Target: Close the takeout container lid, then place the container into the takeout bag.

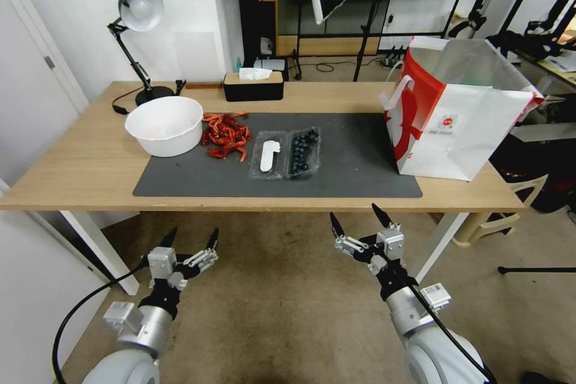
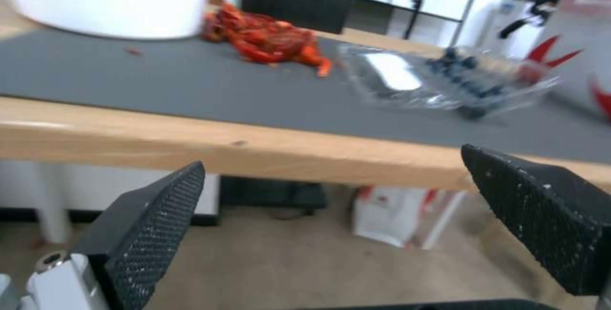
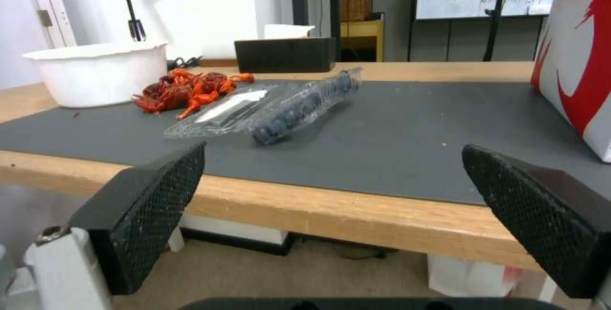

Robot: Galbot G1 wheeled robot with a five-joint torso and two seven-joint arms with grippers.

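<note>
White round plastic bowl (image 1: 164,125) sits leftmost, on the dark grey felt-like mat (image 1: 360,162) over the light wood table (image 1: 72,162). Just beside it on the right: heap of glossy red crayfish (image 1: 225,134). Then the takeout container (image 1: 303,152), clear thin clamshell with rounded corners, lying flat and fully opened mid-mat. The lid (image 1: 268,156) half, with its white oblong sticker, is toward the crayfish; the tray half holds dark blueberries. Well apart on the right: the takeout bag (image 1: 462,132), stiff white paper with red sides, upright, mouth open, at the mat's right edge. Black tissue box (image 1: 252,86) at the back. My left gripper (image 1: 191,239) is held in front of the table's front edge, a little above table-top height, black textured pads spread, nothing held. My right gripper (image 1: 356,220) likewise, in front of the edge, pads wide apart, unloaded.
</note>
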